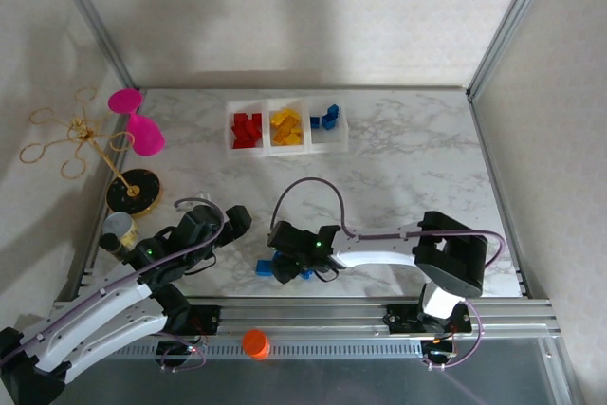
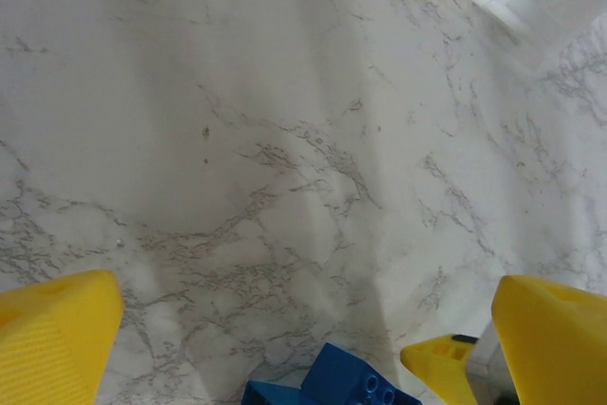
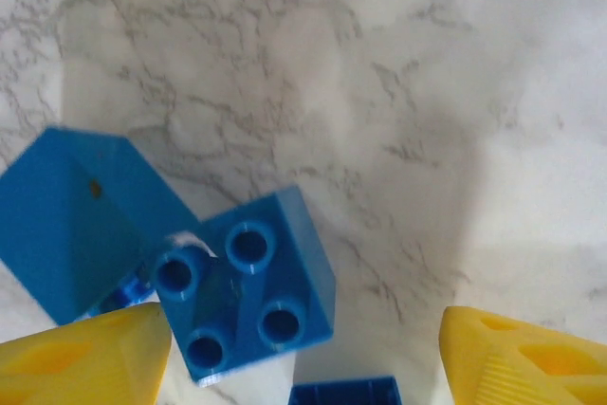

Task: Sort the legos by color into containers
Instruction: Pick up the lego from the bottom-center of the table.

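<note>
The right jaws stand apart around a blue four-stud lego [image 3: 248,284] on the near part of the desk [image 2: 285,120]. It sits closer to one finger and is turned at an angle. On closing, it may twist out, or the second blue lego [image 3: 76,220] lying against it may get pinched. The left jaws, wide apart and empty, hover near. The containers [image 1: 285,151] stand at the far side.

1. The bench [image 1: 408,158] is showing a smooth, marble-patterned top with a soft sheen.
2. The blue legos [image 3: 248,282] are gleaming as glossy moulded plastic.
3. The containers [image 1: 308,147] are looking like translucent, whitish plastic.
4. The fingers [image 2: 57,339] of the left end effector [image 2: 305,296] are showing matt yellow plastic with a fine ribbed grain.
5. The rail [image 1: 322,313] along the near edge is glinting as brushed metal.
</note>
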Tool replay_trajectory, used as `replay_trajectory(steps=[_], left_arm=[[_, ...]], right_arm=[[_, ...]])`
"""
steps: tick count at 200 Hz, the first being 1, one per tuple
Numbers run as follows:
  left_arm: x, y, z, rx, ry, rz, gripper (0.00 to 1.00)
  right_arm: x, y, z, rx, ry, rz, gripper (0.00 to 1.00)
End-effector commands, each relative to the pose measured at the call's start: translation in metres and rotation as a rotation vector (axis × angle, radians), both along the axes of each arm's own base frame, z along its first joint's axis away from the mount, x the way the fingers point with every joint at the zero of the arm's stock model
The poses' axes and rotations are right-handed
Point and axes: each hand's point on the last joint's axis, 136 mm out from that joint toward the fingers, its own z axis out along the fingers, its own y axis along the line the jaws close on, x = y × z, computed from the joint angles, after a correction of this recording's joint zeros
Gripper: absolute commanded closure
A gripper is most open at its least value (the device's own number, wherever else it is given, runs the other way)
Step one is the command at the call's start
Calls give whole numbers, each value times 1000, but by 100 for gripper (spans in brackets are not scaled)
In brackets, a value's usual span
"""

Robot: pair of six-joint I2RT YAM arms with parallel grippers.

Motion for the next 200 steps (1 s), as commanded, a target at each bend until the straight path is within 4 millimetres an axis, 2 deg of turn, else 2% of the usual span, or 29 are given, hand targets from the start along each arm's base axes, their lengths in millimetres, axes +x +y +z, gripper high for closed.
replay_trajectory(steps=[1, 26, 47, 73, 125, 140, 162, 200], left_arm=[[-4, 10, -7, 16, 27, 41, 0], [-4, 9, -7, 7, 20, 38, 0], [-4, 8, -7, 3, 19, 32, 0], [-3, 8, -7, 10, 18, 35, 0], [2, 4, 1, 9, -2, 20, 0], [5, 3, 5, 12, -12, 17, 0], [12, -3, 14, 11, -39, 5, 0], [30, -17, 31, 22, -92, -24, 0]], right_arm=[[13, 10, 9, -2, -64, -13, 28], [21, 8, 5, -8, -52, -34, 37], [18, 10, 4, 3, -35, -21, 42], [18, 10, 4, 8, -26, -29, 52], [30, 14, 35, 92, -29, -79, 63], [42, 9, 51, 121, -35, -118, 64], [73, -5, 74, 161, -59, -208, 64], [157, -45, 104, 194, -151, -431, 64]])
